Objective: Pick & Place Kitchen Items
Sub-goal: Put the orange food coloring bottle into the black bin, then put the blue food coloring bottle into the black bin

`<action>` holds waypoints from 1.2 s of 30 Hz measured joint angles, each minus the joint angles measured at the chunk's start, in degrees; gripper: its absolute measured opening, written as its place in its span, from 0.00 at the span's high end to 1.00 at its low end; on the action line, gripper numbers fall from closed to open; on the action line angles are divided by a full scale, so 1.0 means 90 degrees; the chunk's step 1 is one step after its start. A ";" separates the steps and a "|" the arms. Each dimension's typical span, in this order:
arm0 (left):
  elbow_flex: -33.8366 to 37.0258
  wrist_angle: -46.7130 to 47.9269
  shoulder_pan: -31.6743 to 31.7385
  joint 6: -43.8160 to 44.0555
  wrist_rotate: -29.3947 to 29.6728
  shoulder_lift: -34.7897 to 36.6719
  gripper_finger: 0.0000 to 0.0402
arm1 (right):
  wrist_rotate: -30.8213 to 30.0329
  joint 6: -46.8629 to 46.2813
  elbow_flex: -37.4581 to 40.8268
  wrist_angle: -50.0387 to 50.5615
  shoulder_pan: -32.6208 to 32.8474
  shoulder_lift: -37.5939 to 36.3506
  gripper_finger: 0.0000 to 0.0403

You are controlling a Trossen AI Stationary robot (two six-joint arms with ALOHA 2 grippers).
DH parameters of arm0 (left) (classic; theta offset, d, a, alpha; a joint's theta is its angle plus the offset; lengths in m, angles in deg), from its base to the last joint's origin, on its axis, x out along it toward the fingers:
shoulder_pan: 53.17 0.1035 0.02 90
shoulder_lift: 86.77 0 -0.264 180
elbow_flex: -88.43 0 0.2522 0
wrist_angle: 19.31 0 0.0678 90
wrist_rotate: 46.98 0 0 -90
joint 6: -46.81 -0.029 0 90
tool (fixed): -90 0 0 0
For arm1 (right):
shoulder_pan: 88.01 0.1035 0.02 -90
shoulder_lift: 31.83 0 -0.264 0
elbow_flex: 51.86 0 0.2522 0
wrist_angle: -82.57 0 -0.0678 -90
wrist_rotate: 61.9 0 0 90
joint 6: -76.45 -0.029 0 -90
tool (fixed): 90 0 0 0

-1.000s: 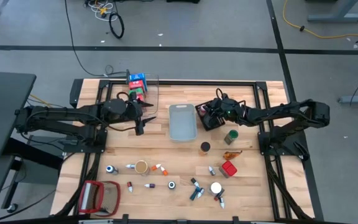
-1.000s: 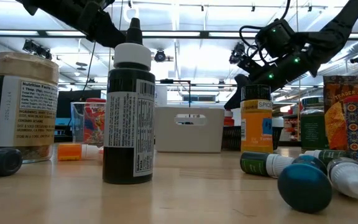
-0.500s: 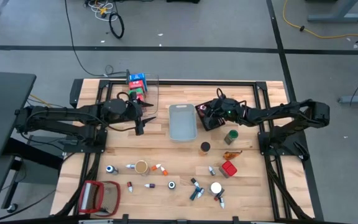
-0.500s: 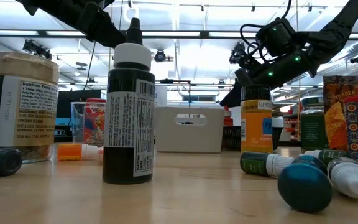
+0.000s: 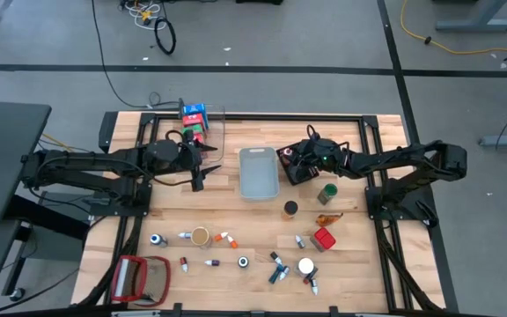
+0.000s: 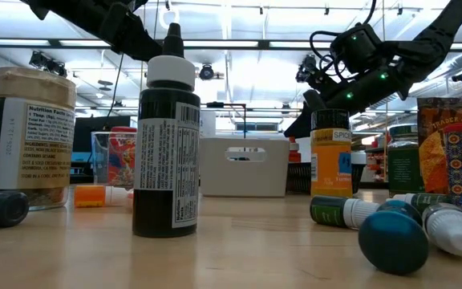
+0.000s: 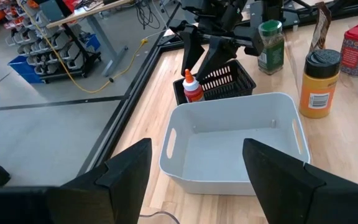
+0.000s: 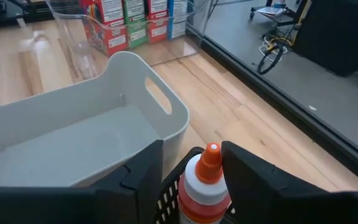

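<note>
A small bottle (image 8: 204, 186) with a red body, white collar and orange tip stands upright in the black mesh bin (image 7: 229, 81), on its floor. My right gripper (image 8: 191, 149) hovers just above it, open, one finger on either side of the bottle's tip and clear of it. My left gripper (image 7: 196, 149) hangs open with nothing between its fingers, above the table between the clear bin (image 5: 209, 132) and the grey bin (image 5: 258, 172). The grey bin holds nothing. Red, green and blue cartons (image 8: 129, 18) stand in the clear bin.
Loose items lie on the near half of the table: a green-lidded jar (image 5: 327, 193), a brown-lidded jar (image 5: 290, 209), a red tin (image 5: 324, 239), several tiny bottles (image 5: 227, 238). A red-framed flat object (image 5: 139, 277) lies at the near left corner.
My right gripper has opened above the black bin and let go of the small bottle, which now stands upright in the bin. The gripper has stayed over the bin.
</note>
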 joint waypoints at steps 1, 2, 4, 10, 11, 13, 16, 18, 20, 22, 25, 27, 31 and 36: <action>0.0000 0.0000 0.0000 0.0000 0.0000 0.0000 0.35 | 0.0000 0.0002 0.0000 0.0000 0.0000 0.0000 0.58; 0.0000 0.0002 -0.0001 0.0000 0.0000 0.0000 0.35 | 0.0000 0.0017 0.0000 0.0000 0.0000 0.0000 0.58; -0.0001 0.0001 -0.0001 0.0002 0.0000 0.0000 0.35 | -0.0002 0.0112 0.0000 -0.0003 0.0000 0.0000 0.58; 0.0000 0.0001 0.0000 0.0000 0.0000 0.0000 0.35 | 0.0000 0.0343 0.0000 -0.0015 0.0000 0.0000 0.56; 0.0000 0.0001 -0.0002 0.0001 0.0000 0.0000 0.35 | 0.0000 0.0334 0.0000 -0.0017 0.0000 0.0000 0.55; 0.0000 0.0000 -0.0002 0.0000 0.0000 0.0000 0.35 | 0.0040 0.0311 0.0000 -0.0027 0.0000 0.0000 0.54; 0.0000 0.0001 0.0000 0.0000 0.0000 0.0000 0.35 | 0.0279 0.0308 0.0000 -0.0111 0.0000 0.0000 0.49; 0.0000 0.0000 0.0000 0.0000 0.0000 0.0000 0.35 | 0.0316 0.0308 0.0000 -0.0266 0.0005 -0.0002 0.46; 0.0000 0.0001 -0.0001 0.0002 0.0000 0.0000 0.35 | 0.0316 0.0364 0.0000 -0.0452 0.0005 -0.0007 0.42; 0.0000 0.0000 -0.0002 0.0000 -0.0001 0.0000 0.35 | 0.0318 0.0575 0.0000 -0.0542 0.0005 -0.0069 0.39; 0.0000 0.0000 -0.0002 0.0000 -0.0002 0.0000 0.35 | 0.0332 0.0784 -0.0088 -0.0337 0.0005 -0.0287 0.36; 0.0000 0.0000 -0.0002 0.0000 -0.0002 0.0000 0.35 | 0.0344 0.0792 -0.0190 -0.0214 0.0005 -0.0458 0.35; 0.0000 0.0000 -0.0002 0.0000 -0.0002 0.0000 0.35 | 0.0699 0.0818 -0.0299 -0.0213 0.0010 -0.0825 0.37; 0.0007 -0.0312 -0.0002 -0.0190 -0.0002 0.0000 0.35 | 0.0833 0.0875 -0.0424 -0.0380 0.0046 -0.1086 0.39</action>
